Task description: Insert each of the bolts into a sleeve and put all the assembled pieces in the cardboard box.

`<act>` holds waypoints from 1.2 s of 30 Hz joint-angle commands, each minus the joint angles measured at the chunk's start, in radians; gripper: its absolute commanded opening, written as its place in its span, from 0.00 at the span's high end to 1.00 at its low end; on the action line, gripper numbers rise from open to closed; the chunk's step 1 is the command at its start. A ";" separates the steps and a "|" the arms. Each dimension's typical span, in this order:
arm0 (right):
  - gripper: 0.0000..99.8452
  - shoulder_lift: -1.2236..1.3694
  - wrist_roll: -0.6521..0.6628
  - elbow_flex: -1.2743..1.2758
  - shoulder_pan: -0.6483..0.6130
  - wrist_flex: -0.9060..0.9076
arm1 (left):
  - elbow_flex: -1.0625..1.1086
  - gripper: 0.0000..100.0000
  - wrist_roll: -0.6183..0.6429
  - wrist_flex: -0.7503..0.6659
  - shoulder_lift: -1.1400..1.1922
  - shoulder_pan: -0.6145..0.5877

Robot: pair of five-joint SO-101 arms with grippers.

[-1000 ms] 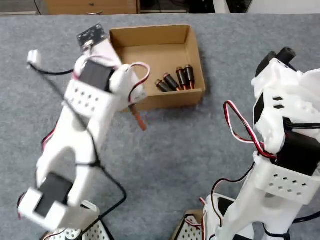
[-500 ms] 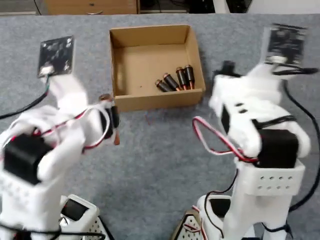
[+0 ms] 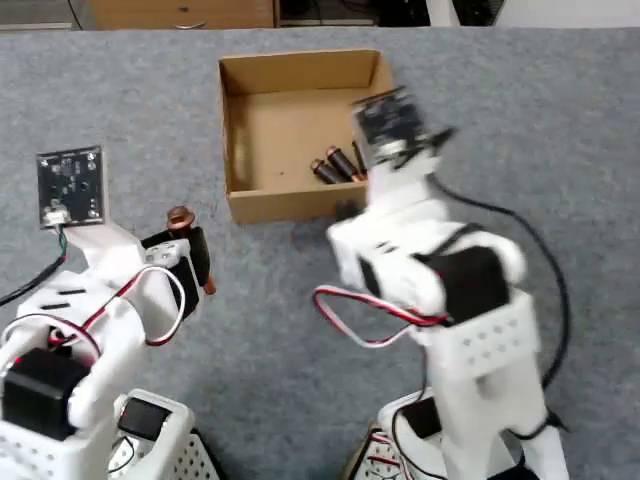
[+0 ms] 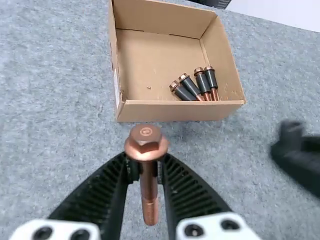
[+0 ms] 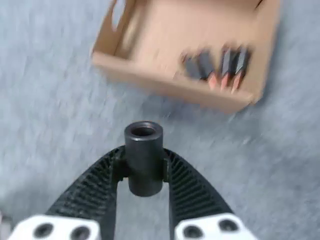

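High view: right arm [image 3: 420, 270] covers right wall and front corner of cardboard box [image 3: 235, 130]. You get two assembled pieces [image 3: 335, 165] in clear sight; rest sit under arm's camera board. Bolt [image 3: 180, 216]: head shows, shank mostly masked by left gripper [image 3: 195, 262].

Right wrist view: box and pieces smeared, don't trust your count there. Sleeve [image 5: 144, 157] flanks covered by right gripper [image 5: 144, 167].

Left wrist view: dark blurred shape [image 4: 300, 155] cut off at frame edge; you cannot tell what it is.
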 commanded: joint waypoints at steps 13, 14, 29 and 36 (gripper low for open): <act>1.00 -0.536 0.008 0.771 -0.196 -0.580 | 0.158 0.98 -0.087 -0.081 -0.033 -0.051; 1.00 -0.561 0.008 0.809 -0.199 -0.605 | 0.164 0.98 -0.092 -0.083 -0.033 -0.061; 1.00 -0.665 0.000 1.101 -0.302 -0.888 | 0.351 0.98 0.172 -0.351 -0.148 -0.002; 1.00 -0.819 -0.055 1.171 -0.303 -0.887 | 0.399 0.98 0.198 -0.394 -0.148 0.015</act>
